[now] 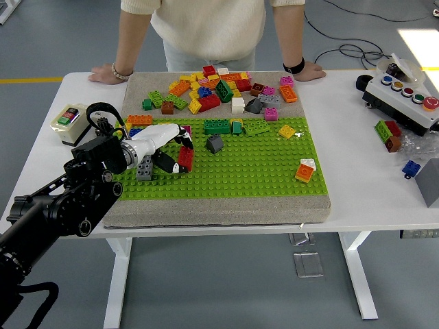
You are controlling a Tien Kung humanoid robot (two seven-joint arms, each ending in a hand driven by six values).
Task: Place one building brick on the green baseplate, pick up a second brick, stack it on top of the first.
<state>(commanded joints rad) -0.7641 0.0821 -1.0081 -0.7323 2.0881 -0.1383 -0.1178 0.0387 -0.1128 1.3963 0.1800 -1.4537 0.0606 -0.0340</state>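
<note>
While person's hands (110, 73) rest on white table (357, 171) far edge, left hand (164, 145) reaches over green studded baseplate (240, 171). Fingers (184, 134) curl around red rectangular brick (185, 158), held tilted just above plate. Grey brick (144, 168) sits beside it on plate's left edge. Loose multicoloured brick pile (219, 89) lies beyond baseplate.

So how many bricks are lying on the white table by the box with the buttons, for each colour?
green brick: 1
red brick: 1
brown brick: 1
blue brick: 1
Total: 4
</note>
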